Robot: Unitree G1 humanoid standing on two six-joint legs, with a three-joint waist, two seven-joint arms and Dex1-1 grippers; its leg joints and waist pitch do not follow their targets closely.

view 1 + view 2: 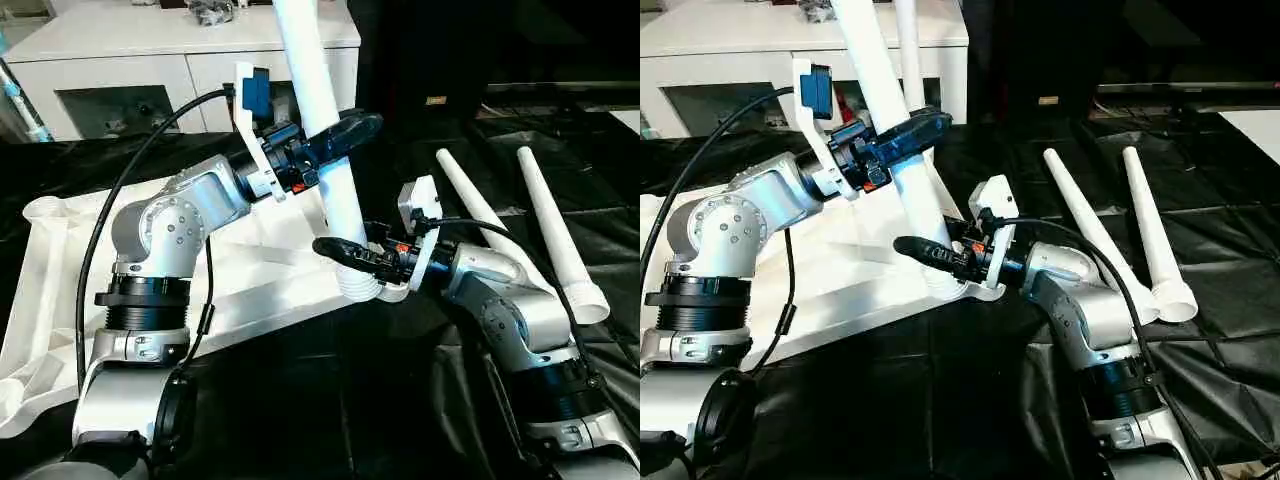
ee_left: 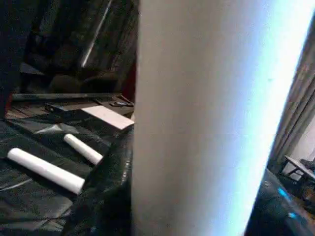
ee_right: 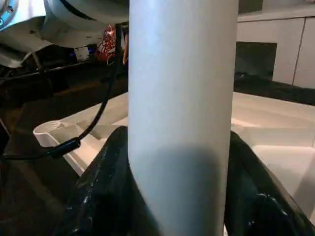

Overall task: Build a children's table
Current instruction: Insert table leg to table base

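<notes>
Both grippers clamp one table leg (image 1: pixel 335 170), the left gripper (image 1: pixel 335 135) high on the shaft, the right gripper (image 1: pixel 350 255) just above its ribbed end, which sits at the tabletop's (image 1: pixel 70 290) corner socket, leaning slightly.

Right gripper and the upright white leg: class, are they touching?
Touching. In the right wrist view the black fingers press both sides of the leg; the left eye view shows the right gripper clasping it near its ribbed end.
</notes>
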